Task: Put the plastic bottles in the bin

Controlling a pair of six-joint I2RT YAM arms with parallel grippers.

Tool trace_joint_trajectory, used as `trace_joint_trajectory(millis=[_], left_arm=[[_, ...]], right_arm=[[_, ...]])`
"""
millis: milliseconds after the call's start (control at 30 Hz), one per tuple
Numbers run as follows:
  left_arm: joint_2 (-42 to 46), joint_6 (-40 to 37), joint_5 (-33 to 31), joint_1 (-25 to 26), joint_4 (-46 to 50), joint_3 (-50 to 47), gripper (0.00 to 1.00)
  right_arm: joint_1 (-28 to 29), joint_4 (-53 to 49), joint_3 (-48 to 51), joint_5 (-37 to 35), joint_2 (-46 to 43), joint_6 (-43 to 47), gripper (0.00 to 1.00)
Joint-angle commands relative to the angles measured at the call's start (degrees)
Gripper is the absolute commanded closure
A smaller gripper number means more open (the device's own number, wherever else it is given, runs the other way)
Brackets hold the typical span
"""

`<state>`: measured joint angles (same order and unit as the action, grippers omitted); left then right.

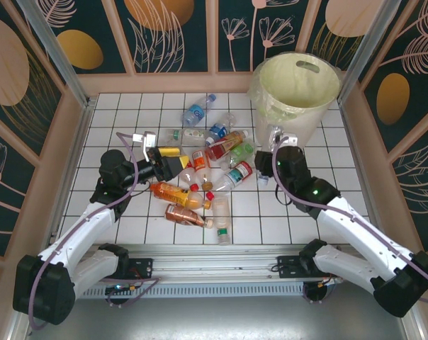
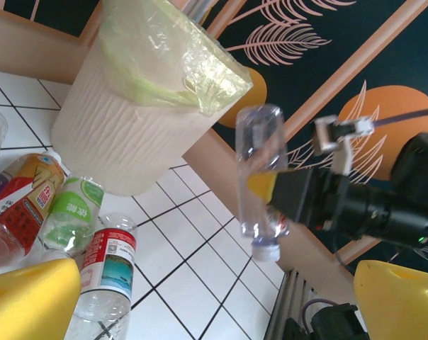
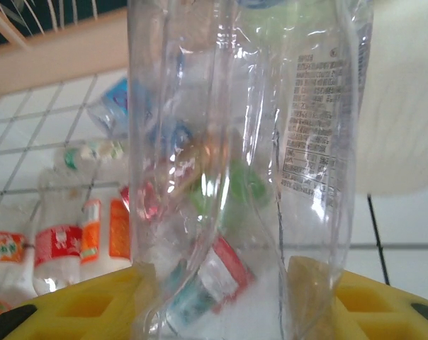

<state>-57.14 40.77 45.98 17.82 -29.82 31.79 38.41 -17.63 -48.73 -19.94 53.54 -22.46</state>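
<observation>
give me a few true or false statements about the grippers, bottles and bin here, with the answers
1. The right gripper is clamped on a clear bottle. True.
2. The left gripper grips an orange bottle. False: its fingers are spread wide with nothing between them.
3. The bin lies tipped on its side. False: it stands upright with its bag liner over the rim.
4. Many bottles lie in a pile on the tiled table. True.
5. The clear bottle is inside the bin. False: it is held outside, beside the bin's wall.
</observation>
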Motion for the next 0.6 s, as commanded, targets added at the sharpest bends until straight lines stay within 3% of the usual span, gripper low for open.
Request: trace_joint_trajectory(millis=[0, 100, 367, 567], left_arm=[[-0.3, 0.5, -0.3, 0.6, -2.2, -0.5, 0.01], [-0.4, 0.5, -0.3, 0.8, -2.2, -0.5, 0.01], [-0.8, 0.3, -0.3, 1.1, -1.2, -0.1, 0.01], [-1.7, 0.4, -0.3, 1.2, -0.7, 0.5, 0.01]], right_arm=[[-0.6, -0.2, -6.8, -4.1, 0.9, 6.6, 0.50], [-3.3, 0.6, -11.8, -4.7, 3.6, 9.4, 0.50], [-14.1, 4.7, -23.5, 4.4, 10.0, 13.6, 0.49], [-19.7, 3.0, -34.2, 7.0, 18.5, 15.0, 0.49]])
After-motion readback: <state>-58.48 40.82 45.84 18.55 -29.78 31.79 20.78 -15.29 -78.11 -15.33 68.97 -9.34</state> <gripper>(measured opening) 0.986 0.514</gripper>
